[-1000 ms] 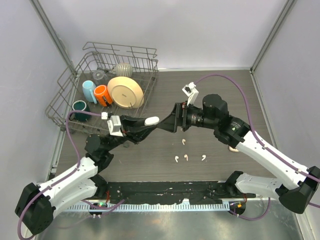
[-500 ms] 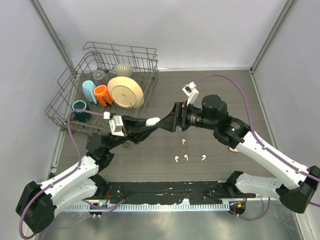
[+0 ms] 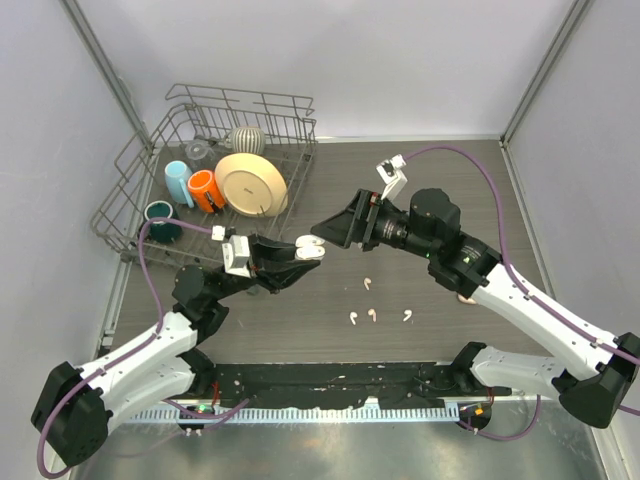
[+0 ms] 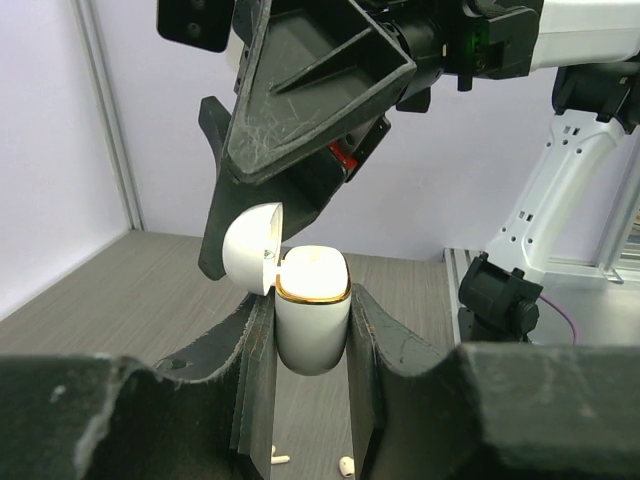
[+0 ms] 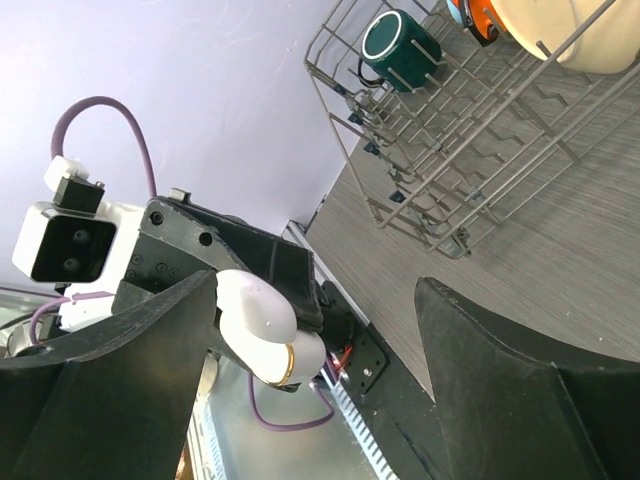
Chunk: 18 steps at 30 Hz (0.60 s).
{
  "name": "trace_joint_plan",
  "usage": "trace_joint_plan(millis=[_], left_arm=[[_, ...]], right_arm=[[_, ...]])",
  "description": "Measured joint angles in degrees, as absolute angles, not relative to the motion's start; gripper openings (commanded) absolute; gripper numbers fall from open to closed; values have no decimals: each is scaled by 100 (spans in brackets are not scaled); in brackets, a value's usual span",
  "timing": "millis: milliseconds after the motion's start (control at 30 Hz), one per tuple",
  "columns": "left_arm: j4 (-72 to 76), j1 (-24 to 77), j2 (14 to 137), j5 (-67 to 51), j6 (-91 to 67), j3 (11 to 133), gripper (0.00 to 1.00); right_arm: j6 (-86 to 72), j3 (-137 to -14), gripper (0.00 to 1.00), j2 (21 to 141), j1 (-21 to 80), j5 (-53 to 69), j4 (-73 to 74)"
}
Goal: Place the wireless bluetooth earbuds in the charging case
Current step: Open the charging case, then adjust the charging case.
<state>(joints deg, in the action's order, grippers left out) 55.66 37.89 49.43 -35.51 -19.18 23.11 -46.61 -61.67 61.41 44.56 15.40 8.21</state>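
My left gripper [image 3: 296, 254] is shut on the white charging case [image 3: 311, 243] and holds it upright above the table. In the left wrist view the case [image 4: 312, 325] sits between my fingers, its gold-rimmed mouth uncovered and its lid [image 4: 250, 248] hinged open to the left. My right gripper [image 3: 326, 230] is open and empty, close beside the case; in the right wrist view [image 5: 318, 282] the case [image 5: 265, 330] lies near its left finger. Four tiny white earbuds lie on the table: one [image 3: 368, 283] apart, and three in a row [image 3: 353, 318], [image 3: 372, 315], [image 3: 407, 315].
A wire dish rack [image 3: 135, 195] stands at the back left, holding a cream plate [image 3: 250, 184], an orange cup [image 3: 205, 190], a blue cup [image 3: 178, 182] and a dark green cup [image 3: 160, 213]. A small beige thing [image 3: 466, 297] lies under the right arm.
The case lid has flipped open. My right gripper has moved only a little and still stands open. My left gripper has kept hold of the case.
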Motion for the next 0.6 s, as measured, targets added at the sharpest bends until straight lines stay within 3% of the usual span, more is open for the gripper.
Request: trace_joint_plan(millis=[400,600], left_arm=[[5323,3789,4779,-3247,-1599,2311,0],[5234,3789,4740,-3100,-1439,2314,0]], right_arm=[[-5059,-6029,88,5579,4375,1686,534],[-5522,-5911,84,5688,4375,2088,381]])
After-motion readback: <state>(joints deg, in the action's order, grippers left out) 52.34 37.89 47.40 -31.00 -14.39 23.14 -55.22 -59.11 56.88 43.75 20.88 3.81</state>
